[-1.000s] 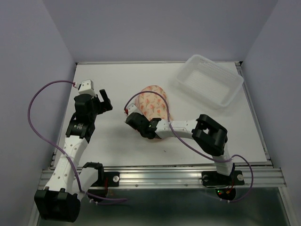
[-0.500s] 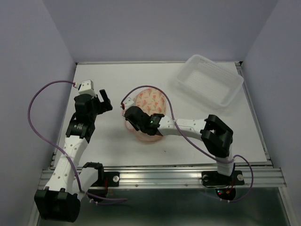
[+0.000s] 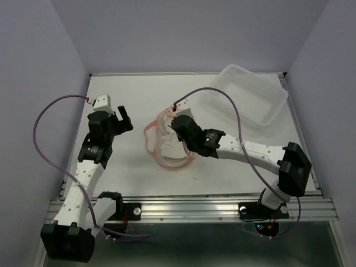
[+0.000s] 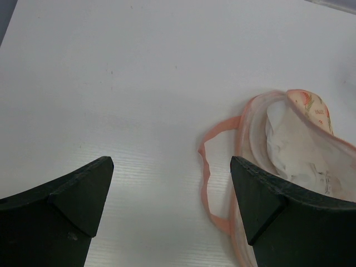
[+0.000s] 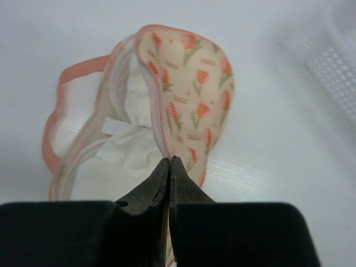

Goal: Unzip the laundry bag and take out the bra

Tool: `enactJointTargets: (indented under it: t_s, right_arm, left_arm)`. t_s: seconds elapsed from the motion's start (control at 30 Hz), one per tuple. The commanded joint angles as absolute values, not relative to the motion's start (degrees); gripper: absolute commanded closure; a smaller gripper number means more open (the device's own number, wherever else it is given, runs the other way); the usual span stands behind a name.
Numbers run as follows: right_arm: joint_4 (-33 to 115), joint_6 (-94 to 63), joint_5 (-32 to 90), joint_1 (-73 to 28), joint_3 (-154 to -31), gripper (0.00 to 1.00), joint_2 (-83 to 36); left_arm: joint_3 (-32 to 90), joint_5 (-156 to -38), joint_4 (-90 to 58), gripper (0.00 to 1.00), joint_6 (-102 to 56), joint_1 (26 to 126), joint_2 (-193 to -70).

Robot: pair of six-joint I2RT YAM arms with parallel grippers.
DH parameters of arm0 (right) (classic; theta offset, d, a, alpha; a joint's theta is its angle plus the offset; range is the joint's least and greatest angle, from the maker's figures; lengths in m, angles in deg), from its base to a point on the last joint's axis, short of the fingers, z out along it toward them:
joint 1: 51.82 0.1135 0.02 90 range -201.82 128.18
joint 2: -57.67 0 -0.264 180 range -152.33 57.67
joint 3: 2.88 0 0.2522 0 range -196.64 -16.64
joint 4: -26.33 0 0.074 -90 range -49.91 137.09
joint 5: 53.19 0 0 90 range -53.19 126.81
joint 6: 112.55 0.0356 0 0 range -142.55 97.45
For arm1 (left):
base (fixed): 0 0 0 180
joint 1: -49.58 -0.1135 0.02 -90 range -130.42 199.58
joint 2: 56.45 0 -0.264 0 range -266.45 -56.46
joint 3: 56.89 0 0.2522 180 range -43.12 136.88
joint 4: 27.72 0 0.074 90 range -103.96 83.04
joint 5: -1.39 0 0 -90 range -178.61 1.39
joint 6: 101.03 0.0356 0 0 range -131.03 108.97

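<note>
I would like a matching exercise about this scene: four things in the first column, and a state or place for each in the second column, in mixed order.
1. left tool
2. right tool
3. laundry bag
4. clear tub

a. at the far right, nothing inside
b. open, holding nothing
c. shut on the bag's rim
d. lying open, white inside showing

Pairs: 1-b, 2-c, 3-d, 4-a

Clear plastic tub sits askew, far right; white table beneath.
</note>
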State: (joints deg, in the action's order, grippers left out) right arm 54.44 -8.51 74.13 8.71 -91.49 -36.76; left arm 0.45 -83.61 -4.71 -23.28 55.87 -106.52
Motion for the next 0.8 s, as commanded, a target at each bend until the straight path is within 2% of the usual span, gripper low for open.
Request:
enactJointTargets:
  t_s: [0.0,0.3,0.67,0.77]
  right_arm:
    - [53.5,-0.5,82.3,5.9,-84.9,0.99,-29.8]
    - [56.0,11.3,81.0,-0.2,-69.9,0.99,-20.5]
    - [57.6,15.2,79.3,-3.6,-62.5,0.98,-16.9]
    - [57.6,14.6,77.6,-3.6,-62.1,0.91,-17.8]
  left_arm:
    - [-0.1,-83.5,-6.8,0.01,-22.5,55.6,-105.4]
    - [-0.1,-84.3,-7.0,0.01,-22.5,55.6,-105.8]
    - [-0.1,-84.1,-7.0,0.01,-22.5,55.6,-105.7]
    - [-0.1,-84.1,-7.0,0.01,-22.5,55.6,-105.7]
